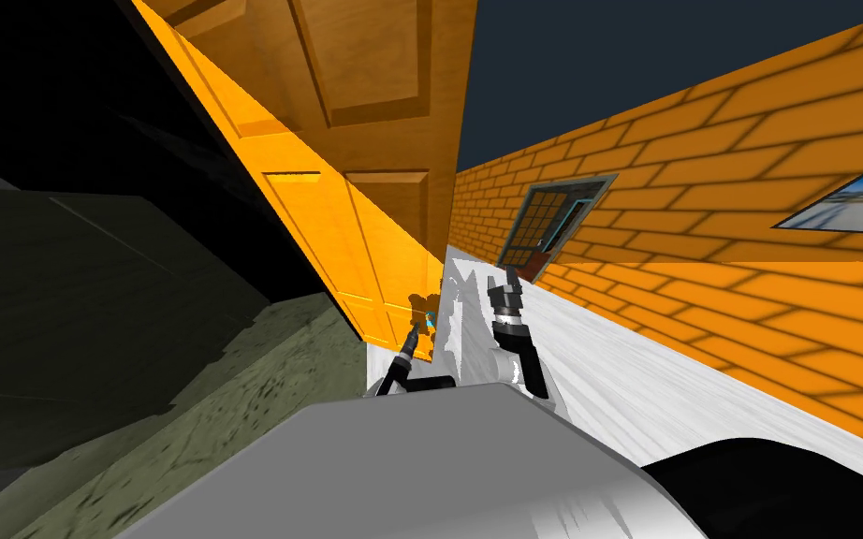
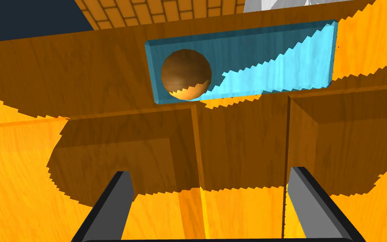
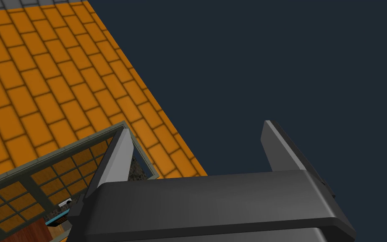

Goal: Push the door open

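An orange panelled door (image 1: 327, 196) stands ajar ahead and to my left, with a black area beyond its far side. In the left wrist view the door (image 2: 29, 168) is very near, showing a round brown knob (image 2: 186, 74) on a blue plate (image 2: 268, 59). My left gripper (image 1: 417, 329) is at the door's lower edge by the knob. It (image 2: 207, 197) is open, its fingers (image 2: 119, 197) just short of the panel below the knob, holding nothing. My right gripper (image 1: 508, 278) is raised to the right of the door and is open (image 3: 197, 147) and empty.
An orange brick wall (image 1: 701, 234) runs along the right, with a barred window (image 1: 551, 220) in it. A white floor strip (image 1: 626, 365) lies at its foot. A mottled grey-green floor (image 1: 261, 374) lies left of the door.
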